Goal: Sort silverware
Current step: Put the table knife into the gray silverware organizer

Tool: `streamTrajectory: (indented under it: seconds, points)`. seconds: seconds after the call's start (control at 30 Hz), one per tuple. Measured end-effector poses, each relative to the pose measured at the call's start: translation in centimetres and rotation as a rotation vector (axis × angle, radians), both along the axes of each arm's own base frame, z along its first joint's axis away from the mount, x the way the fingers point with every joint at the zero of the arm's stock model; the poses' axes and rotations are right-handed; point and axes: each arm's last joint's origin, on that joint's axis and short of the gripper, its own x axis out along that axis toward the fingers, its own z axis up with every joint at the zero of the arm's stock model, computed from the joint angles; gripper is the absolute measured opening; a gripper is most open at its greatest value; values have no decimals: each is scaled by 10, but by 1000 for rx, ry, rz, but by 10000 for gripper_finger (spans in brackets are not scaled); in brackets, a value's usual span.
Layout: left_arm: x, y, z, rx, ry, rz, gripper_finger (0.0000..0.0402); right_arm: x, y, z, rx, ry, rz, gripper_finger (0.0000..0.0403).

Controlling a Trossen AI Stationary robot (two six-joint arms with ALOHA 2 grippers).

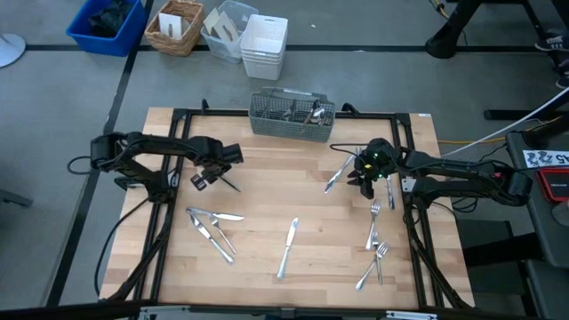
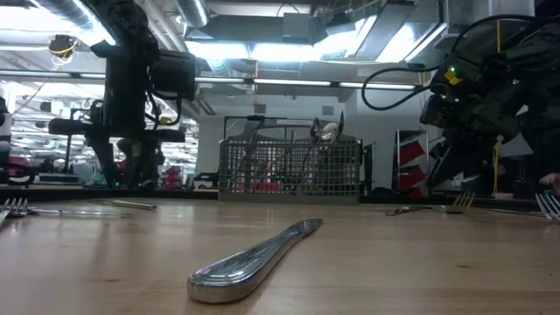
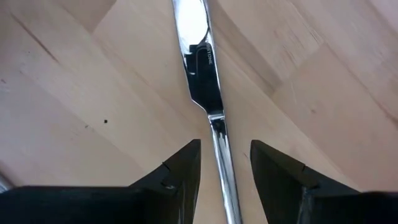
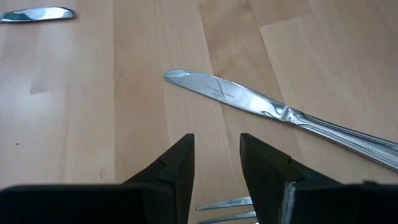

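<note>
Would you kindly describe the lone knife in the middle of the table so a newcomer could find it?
Start at the wire-mesh caddy on the table's far edge and come straight toward the near edge. There lies a single knife, alone on bare wood, while other silverware lies in clusters on either side.

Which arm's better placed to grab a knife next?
Left. The left gripper already straddles the handle of a shiny silver table knife, fingers open either side. The right gripper is open too, but its knife lies ahead, outside the fingers.
</note>
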Motion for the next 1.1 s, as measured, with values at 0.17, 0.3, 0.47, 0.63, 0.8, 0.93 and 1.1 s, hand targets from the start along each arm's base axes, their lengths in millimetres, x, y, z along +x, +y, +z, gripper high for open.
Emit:
streamTrajectory:
  seconds: [0.17,0.3,0.47,0.63,0.8,0.93,1.1]
  points:
    - [2,0,-6,-7,15,53,131,0,0,0,0,0,0,131]
    - [6,2,-13,-11,27,58,131,0,0,0,0,0,0,131]
    - [10,3,-20,-14,35,61,131,0,0,0,0,0,0,131]
    - [11,3,-27,-27,73,61,131,0,0,0,1,1,0,131]
    - [13,4,-33,-32,99,53,130,0,0,0,2,3,0,131]
    - [14,5,-34,-32,102,-25,106,0,0,0,2,3,0,131]
    - [15,5,-35,-43,102,-114,45,0,0,0,2,3,0,131]
